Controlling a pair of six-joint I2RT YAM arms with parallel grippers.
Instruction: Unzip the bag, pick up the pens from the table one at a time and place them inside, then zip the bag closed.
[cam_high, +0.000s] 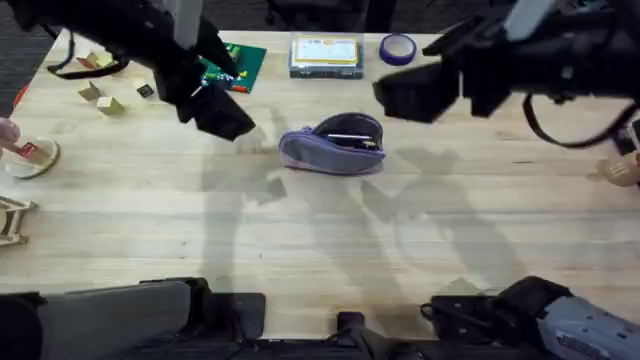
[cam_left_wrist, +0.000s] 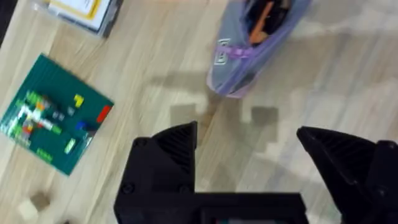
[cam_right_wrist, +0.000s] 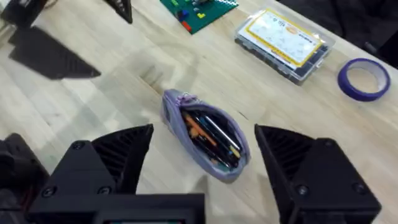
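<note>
Mid-table, the unzipped bag (cam_high: 333, 144) holds the pens (cam_right_wrist: 211, 134), with both the left gripper (cam_left_wrist: 249, 140) and right gripper (cam_right_wrist: 202, 146) spread wide, bare wood all around.

Green board (cam_high: 236, 66), box (cam_high: 325, 55), tape roll (cam_high: 397, 47)

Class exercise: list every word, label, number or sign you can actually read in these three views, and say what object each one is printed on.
No text here can be read.
Clear plastic box: the yellow label carries print, too blurred to read.
Bag: a small tab near the zipper end bears a pale mark, not legible.
Green plate: coloured bits on it, no lettering.
Roll of purple tape: no writing visible.
</note>
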